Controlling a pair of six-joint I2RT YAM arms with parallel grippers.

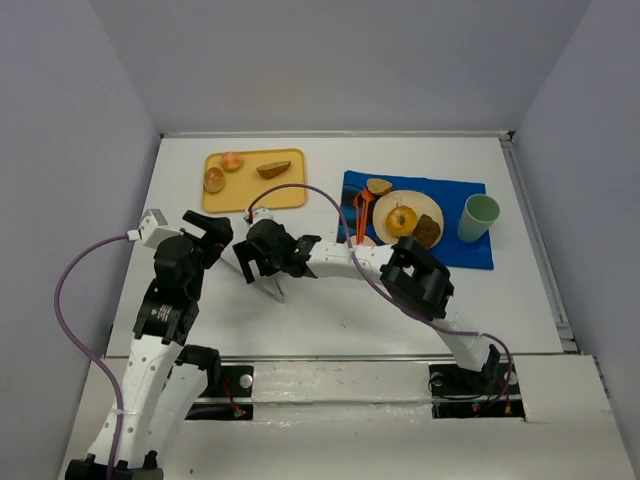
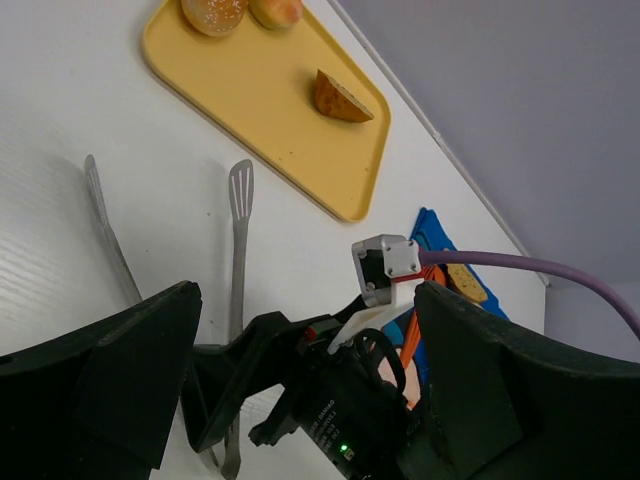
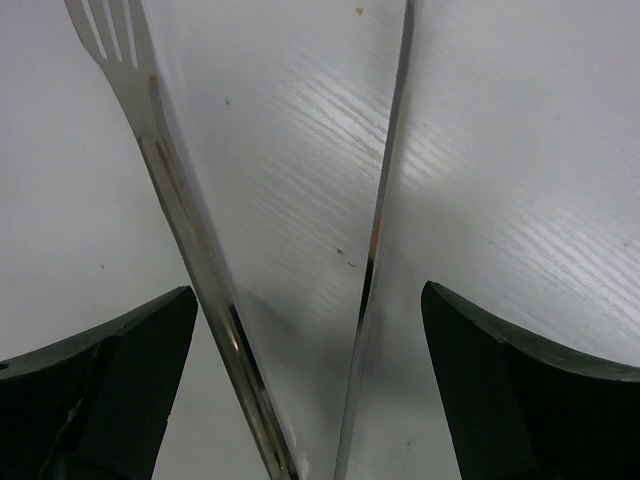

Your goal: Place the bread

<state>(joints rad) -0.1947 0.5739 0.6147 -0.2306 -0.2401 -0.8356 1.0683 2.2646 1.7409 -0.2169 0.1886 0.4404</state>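
The bread (image 1: 379, 186), a small oval chunk with a brown crust and tan face, lies on the blue mat (image 1: 460, 195) by the far-left rim of the cream plate (image 1: 420, 200). It also shows in the left wrist view as the bread (image 2: 465, 283). My right gripper (image 1: 262, 262) is low over the table to the left of the mat. In its own view the right gripper (image 3: 310, 300) is open, and both arms of the metal tongs (image 3: 375, 250) lie between its fingers untouched. My left gripper (image 1: 210, 232) is open and empty, just left of the right one.
A yellow tray (image 1: 285, 195) at the back holds a bun (image 1: 214, 180), a round fruit (image 1: 232, 161) and a brown wedge slice (image 1: 272, 169). The plate carries an orange fruit (image 1: 402, 220) and a dark brown square piece (image 1: 428, 232). An orange utensil (image 1: 362, 215) and a green cup (image 1: 478, 218) are on the mat.
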